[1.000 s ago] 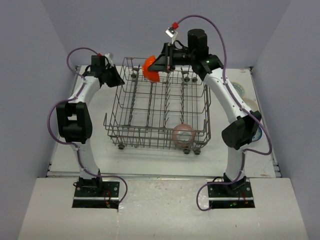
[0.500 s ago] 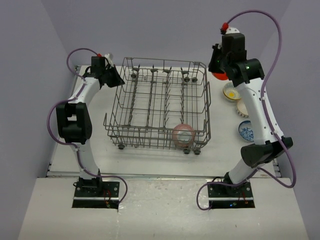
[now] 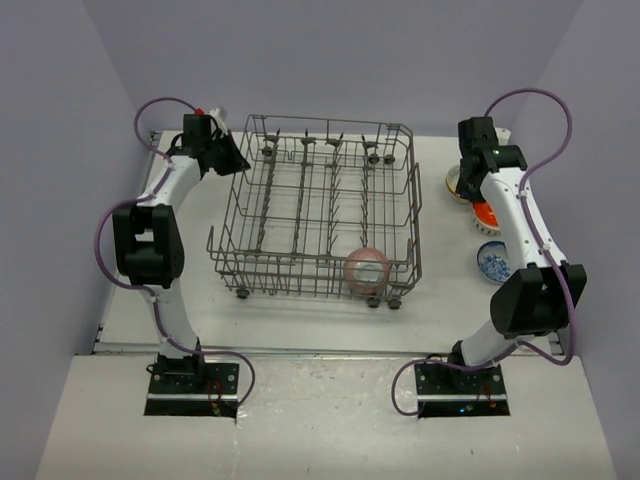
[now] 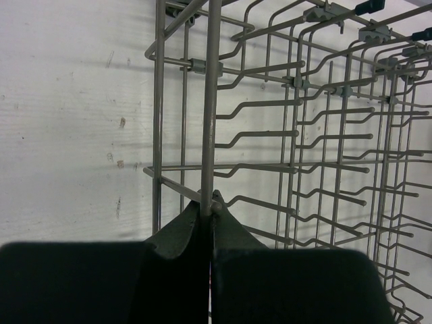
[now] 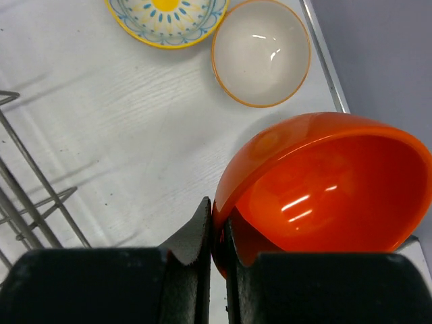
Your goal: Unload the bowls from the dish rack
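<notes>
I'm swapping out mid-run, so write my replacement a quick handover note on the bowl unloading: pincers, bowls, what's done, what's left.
Left pincer: shut on a wire of the dish rack, at its far left corner.
Right pincer: shut on the rim of the orange bowl, over the table right of the rack; not yet released.
Done: yellow-patterned bowl, white bowl and blue-patterned bowl sit on the table at right.
To do: set the orange bowl down, then fetch the pink bowl from the rack's near right corner.
</notes>
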